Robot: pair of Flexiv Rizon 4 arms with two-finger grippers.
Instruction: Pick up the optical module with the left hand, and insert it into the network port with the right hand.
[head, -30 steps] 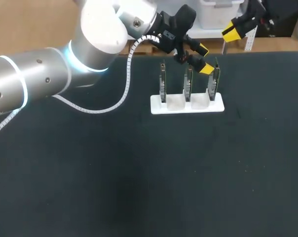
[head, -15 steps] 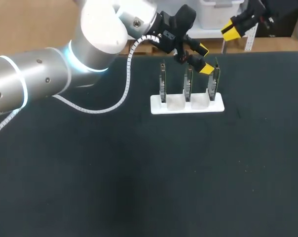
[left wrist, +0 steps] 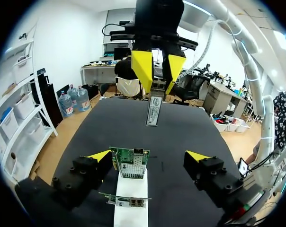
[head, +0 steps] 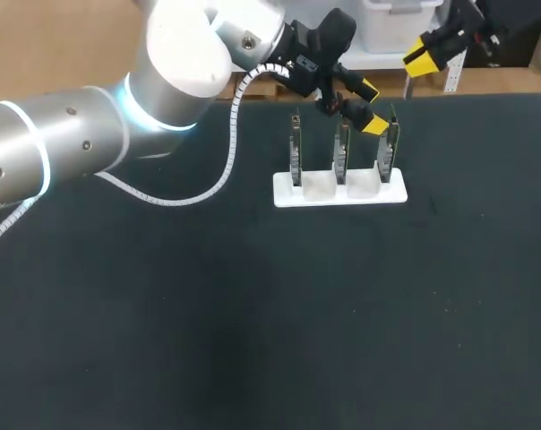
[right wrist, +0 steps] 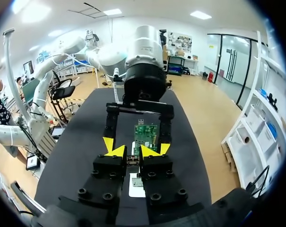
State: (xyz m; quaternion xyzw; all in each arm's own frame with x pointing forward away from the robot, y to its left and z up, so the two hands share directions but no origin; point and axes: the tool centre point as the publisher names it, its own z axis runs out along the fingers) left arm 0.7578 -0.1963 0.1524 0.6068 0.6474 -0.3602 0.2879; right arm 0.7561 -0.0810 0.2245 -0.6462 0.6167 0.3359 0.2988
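Observation:
The optical module [left wrist: 153, 109], a slim silver bar, hangs from my right gripper [left wrist: 157, 71], which is shut on its upper end beyond the table's far edge [head: 423, 55]. In the right wrist view the module's end [right wrist: 132, 160] shows between the yellow tips of my right gripper [right wrist: 132, 151]. Three green network cards stand upright in a white holder [head: 339, 190]. My left gripper [head: 370, 106] hovers open over the holder's right part. No card stands between its fingers [left wrist: 99, 156].
The black table top [head: 270, 313] stretches wide in front of the holder. My bulky left arm [head: 118, 116] crosses the far left, with its white coiled cable [head: 226, 161] looping down towards the table.

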